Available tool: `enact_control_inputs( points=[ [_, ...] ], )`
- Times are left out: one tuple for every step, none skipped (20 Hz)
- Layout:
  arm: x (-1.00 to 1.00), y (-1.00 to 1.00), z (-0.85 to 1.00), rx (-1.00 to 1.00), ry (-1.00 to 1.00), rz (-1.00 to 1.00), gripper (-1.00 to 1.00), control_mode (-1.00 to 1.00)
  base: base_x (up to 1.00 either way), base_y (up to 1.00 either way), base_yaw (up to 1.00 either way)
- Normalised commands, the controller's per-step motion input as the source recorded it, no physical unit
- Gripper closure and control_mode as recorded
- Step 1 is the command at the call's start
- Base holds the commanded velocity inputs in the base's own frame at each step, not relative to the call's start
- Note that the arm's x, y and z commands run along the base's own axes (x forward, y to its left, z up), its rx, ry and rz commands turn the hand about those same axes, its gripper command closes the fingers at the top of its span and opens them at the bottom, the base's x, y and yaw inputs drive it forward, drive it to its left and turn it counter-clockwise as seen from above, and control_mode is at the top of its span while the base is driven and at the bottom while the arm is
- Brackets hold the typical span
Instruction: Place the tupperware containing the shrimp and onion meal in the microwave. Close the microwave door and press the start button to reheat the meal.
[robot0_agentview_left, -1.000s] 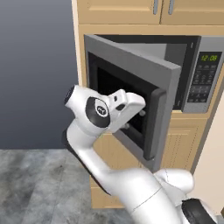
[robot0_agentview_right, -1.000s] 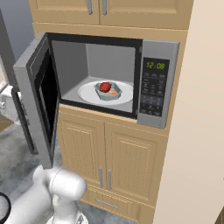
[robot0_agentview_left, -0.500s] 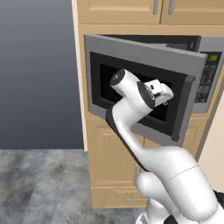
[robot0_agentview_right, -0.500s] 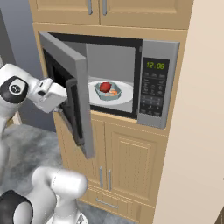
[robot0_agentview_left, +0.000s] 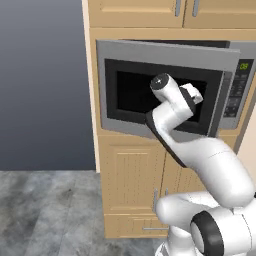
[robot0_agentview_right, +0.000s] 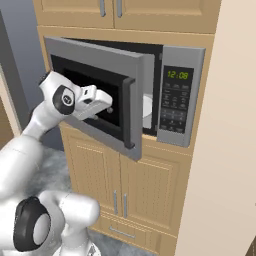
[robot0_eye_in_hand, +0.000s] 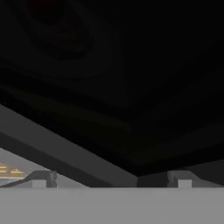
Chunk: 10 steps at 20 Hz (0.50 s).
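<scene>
The half-shut microwave door screens most of the oven cavity; past its edge only a sliver of white plate peeks out, too little to tell what sits on it. Through the dark window, a faint reddish blur.

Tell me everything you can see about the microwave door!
The microwave door is a broad silver-grey panel with a big black window and a dark upright bar handle at its free edge. It hangs partly open, swung most of the way toward the microwave, with a gap left beside the keypad. The open gripper is right against its window side, apparently pressing it.
</scene>
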Motion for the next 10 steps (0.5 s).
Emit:
enact_control_inputs(
  points=[
    [0.96,-0.25,-0.09,0.00,-0.14,0.13,-1.00,-1.00,0.00,0.00,0.00],
    [0.93,-0.22,-0.07,0.00,-0.15,0.13,-1.00,-1.00,0.00,0.00,0.00],
    [0.90,-0.19,-0.02,0.00,-0.16,0.13,-1.00,-1.00,0.00,0.00,0.00],
    [0.86,-0.18,0.00,0.00,-0.17,0.12,-1.00,-1.00,0.00,0.00,0.00],
    [0.85,-0.16,0.00,0.00,-0.18,0.12,-1.00,-1.00,0.00,0.00,0.00],
    [0.85,-0.14,0.00,0.00,-0.18,0.12,-1.00,-1.00,0.00,0.00,0.00],
    [0.82,-0.14,0.00,0.00,-0.19,0.12,-1.00,-1.00,0.00,0.00,0.00],
    [0.81,-0.14,0.00,0.00,-0.19,0.12,-1.00,-1.00,0.00,0.00,0.00],
    [0.81,-0.14,0.00,0.00,-0.19,0.12,-1.00,-1.00,0.00,0.00,0.00],
    [0.81,-0.14,0.00,0.01,-0.18,0.12,-1.00,-1.00,0.00,0.00,0.00]
  ],
)
